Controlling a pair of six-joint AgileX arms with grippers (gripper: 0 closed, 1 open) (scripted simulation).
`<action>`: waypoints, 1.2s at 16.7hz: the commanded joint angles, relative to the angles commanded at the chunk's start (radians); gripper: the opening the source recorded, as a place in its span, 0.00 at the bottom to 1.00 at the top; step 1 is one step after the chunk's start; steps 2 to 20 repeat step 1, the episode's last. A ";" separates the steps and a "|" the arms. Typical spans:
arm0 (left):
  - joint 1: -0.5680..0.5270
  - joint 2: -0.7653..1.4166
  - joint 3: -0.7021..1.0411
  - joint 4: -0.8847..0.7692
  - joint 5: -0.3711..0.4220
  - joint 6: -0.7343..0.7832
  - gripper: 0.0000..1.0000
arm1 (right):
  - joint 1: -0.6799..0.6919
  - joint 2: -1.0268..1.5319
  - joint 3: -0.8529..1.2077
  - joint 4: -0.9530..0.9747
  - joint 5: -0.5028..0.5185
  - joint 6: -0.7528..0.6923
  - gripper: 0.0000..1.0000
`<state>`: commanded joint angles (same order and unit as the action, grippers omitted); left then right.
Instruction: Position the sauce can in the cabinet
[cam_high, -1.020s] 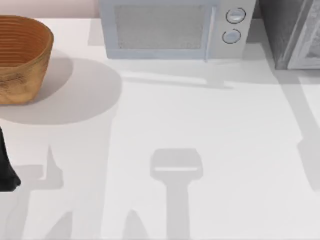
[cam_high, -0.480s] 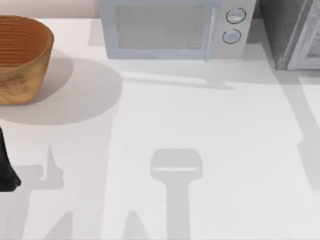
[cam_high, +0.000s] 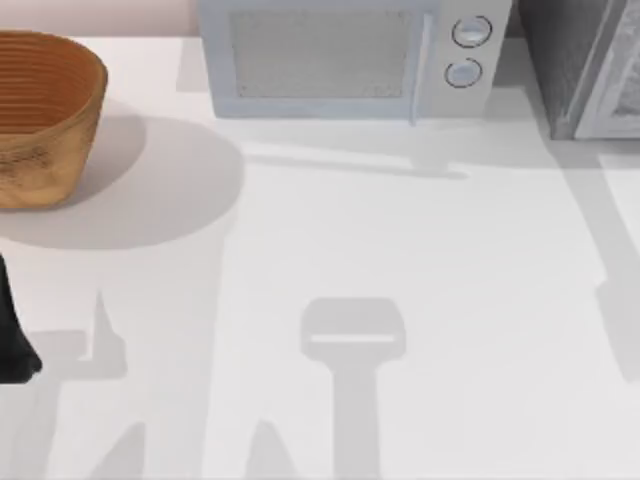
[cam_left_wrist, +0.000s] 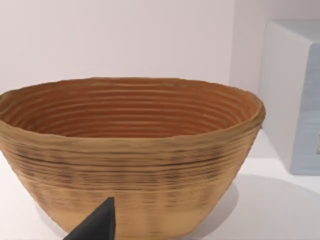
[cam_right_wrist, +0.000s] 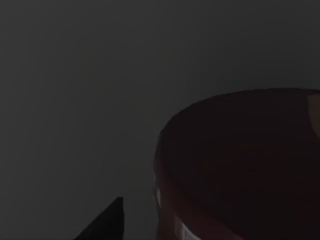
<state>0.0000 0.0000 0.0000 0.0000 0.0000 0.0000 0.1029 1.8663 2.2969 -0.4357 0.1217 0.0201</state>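
Nothing was seen to have moved since the earlier top views; the left end effector stayed parked at the desk's left edge, its finger spread indeterminable. In the dark right wrist view the sauce can was seen close up, so it was judged already inside the cabinet, with release and withdrawal left; the right end effector's grip could not be told.

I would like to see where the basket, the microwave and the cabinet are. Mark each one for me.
basket (cam_high: 45, 75), top view, on its ribbed inner wall.
microwave (cam_high: 320, 55), top view, on its door window.
cabinet (cam_high: 560, 55), top view, on its dark speckled side.
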 joint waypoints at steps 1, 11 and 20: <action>0.000 0.000 0.000 0.000 0.000 0.000 1.00 | 0.000 0.000 0.000 0.000 0.000 0.000 1.00; 0.000 0.000 0.000 0.000 0.000 0.000 1.00 | 0.000 0.000 0.000 0.000 0.000 0.000 1.00; 0.000 0.000 0.000 0.000 0.000 0.000 1.00 | 0.000 0.000 0.000 0.000 0.000 0.000 1.00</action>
